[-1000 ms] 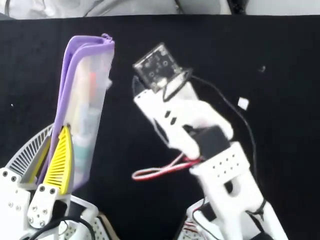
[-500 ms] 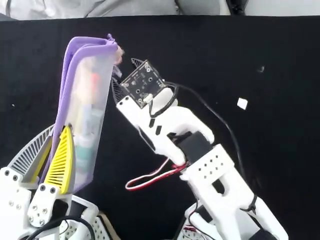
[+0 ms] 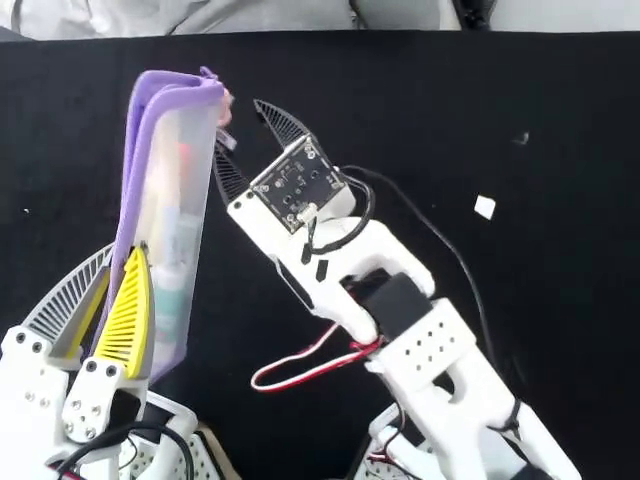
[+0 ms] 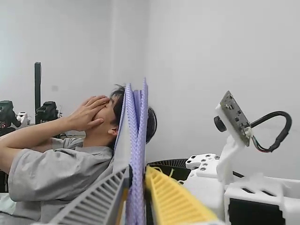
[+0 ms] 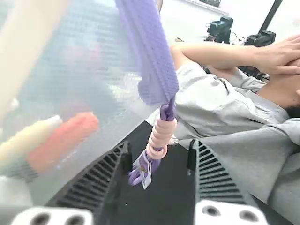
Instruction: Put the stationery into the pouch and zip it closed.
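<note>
Stationery [image 5: 63, 136] blurry inside pouch [image 5: 70, 61]

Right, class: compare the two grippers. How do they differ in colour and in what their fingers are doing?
The left gripper has one yellow and one pale finger; the right gripper has black ones. The left is shut on the pouch; the right is open, its fingers either side of the zip pull. Both are at the same pouch.

Bright, even room light; shadows on the black surface [image 3: 570, 110] are faint. The white right arm [image 3: 440, 340] glares slightly, and light shines through the pouch [image 3: 175, 200].
</note>
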{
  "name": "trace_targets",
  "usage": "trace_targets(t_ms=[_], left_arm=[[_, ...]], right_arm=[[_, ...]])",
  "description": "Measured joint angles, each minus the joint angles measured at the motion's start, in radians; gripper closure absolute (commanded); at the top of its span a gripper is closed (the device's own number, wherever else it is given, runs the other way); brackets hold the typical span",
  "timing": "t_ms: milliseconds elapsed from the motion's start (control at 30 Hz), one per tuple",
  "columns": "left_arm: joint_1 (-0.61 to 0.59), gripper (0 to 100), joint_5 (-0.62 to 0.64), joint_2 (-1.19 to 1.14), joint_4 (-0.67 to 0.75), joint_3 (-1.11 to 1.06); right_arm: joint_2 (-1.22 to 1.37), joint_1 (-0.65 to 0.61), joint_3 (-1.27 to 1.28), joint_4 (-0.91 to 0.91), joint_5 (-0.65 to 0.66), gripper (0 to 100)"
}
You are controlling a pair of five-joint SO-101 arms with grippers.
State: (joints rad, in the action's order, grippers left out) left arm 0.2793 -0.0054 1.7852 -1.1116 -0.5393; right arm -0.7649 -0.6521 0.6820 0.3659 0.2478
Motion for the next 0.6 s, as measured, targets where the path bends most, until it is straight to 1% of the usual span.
trace_targets(t_ms=[267, 467, 533, 600], left_arm=[[0.0, 97, 0.0, 0.005, 0.003, -0.002], [0.0, 97, -0.002, 0.005, 0.003, -0.002], [0.0, 97, -0.002, 0.005, 0.005, 0.0], [0.0, 97, -0.002, 0.005, 0.005, 0.0]], right_arm=[[0.144, -0.009, -0.009, -0.061, 0.002, 79.7], [0.178, -0.009, -0.029, -0.098, 0.003, 80.0], [0.178, -0.009, -0.029, -0.103, 0.003, 83.8], [0.178, -0.009, -0.029, -0.103, 0.005, 92.6]])
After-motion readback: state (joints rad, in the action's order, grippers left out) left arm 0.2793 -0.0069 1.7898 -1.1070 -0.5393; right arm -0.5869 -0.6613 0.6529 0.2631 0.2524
